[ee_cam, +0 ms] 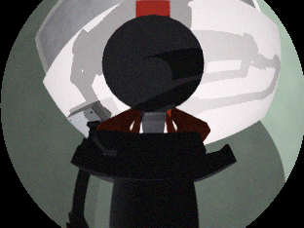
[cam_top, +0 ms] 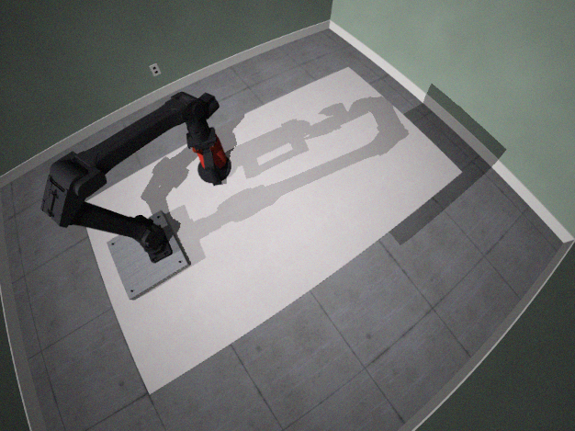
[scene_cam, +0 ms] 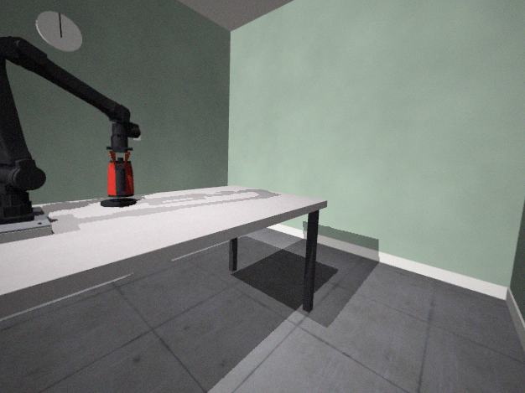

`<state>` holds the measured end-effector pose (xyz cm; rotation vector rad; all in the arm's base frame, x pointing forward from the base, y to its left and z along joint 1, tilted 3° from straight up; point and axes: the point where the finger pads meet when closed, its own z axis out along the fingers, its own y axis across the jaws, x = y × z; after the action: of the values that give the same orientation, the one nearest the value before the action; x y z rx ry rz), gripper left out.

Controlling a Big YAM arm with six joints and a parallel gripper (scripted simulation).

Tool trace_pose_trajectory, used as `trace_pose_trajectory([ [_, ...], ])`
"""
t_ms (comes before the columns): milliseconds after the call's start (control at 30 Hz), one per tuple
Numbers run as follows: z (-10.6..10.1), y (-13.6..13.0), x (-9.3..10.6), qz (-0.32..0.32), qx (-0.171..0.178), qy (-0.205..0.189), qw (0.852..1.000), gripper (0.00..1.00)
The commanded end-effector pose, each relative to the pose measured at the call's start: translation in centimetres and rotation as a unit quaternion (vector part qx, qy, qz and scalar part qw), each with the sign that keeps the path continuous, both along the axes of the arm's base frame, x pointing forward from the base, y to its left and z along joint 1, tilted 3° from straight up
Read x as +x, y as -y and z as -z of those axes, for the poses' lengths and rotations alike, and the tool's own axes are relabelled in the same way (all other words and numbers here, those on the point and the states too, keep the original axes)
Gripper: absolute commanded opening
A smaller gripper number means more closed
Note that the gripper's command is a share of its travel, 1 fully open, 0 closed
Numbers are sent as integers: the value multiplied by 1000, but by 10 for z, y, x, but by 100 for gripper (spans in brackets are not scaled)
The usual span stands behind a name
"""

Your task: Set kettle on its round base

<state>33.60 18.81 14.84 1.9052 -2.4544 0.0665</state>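
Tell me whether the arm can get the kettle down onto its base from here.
Probably yes. The jaws are shut on the kettle from above, and it hangs upright right over the base with nothing between them. Whether it already touches the base, I cannot tell.

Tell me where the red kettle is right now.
In the exterior view the red kettle hangs upright in the pincer directly over the round black base, at the table's far left end near the arm's mount.
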Motion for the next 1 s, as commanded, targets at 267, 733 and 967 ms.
trace_pose_trajectory([
  [267, -13, -2, 10, 2, 18, 24, 1000, 0],
  [733, -14, -2, 11, 2, 19, 25, 999, 0],
  [967, -6, 0, 7, 2, 15, 18, 1000, 0],
])
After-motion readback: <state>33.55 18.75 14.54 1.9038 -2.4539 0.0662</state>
